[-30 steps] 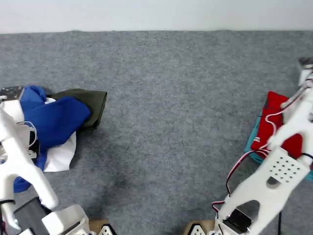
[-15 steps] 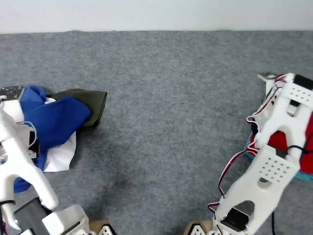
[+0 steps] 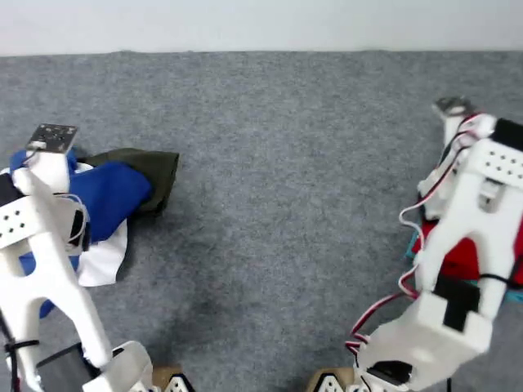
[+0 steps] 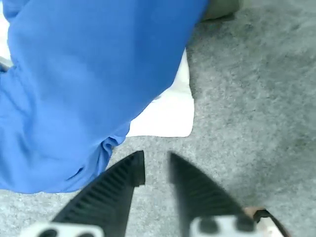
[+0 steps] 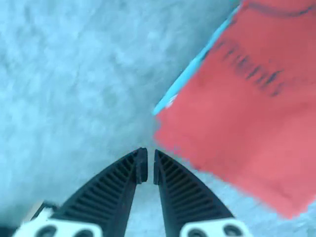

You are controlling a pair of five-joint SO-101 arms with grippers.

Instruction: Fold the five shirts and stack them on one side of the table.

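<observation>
A pile of shirts lies at the table's left: a blue shirt [image 3: 110,196] [image 4: 98,74] on top of a white shirt [image 3: 105,263] [image 4: 168,116], with a dark green shirt [image 3: 157,170] [image 4: 222,9] at the far side. My left gripper [image 4: 155,165] hangs above the grey cloth beside the blue and white shirts, its jaws a little apart and empty. At the right a red shirt [image 3: 470,251] [image 5: 247,98] lies folded on a teal shirt [image 5: 197,64]. My right gripper [image 5: 147,162] is shut and empty, just off the red shirt's corner.
The grey table cover [image 3: 294,188] is bare across the middle. The left arm [image 3: 41,237] stands over the pile and the right arm [image 3: 478,204] over the red shirt. A white wall runs along the far edge.
The left arm has swung in over the blue shirt pile. The right arm has lifted and shifted toward the middle from above the red shirt.
</observation>
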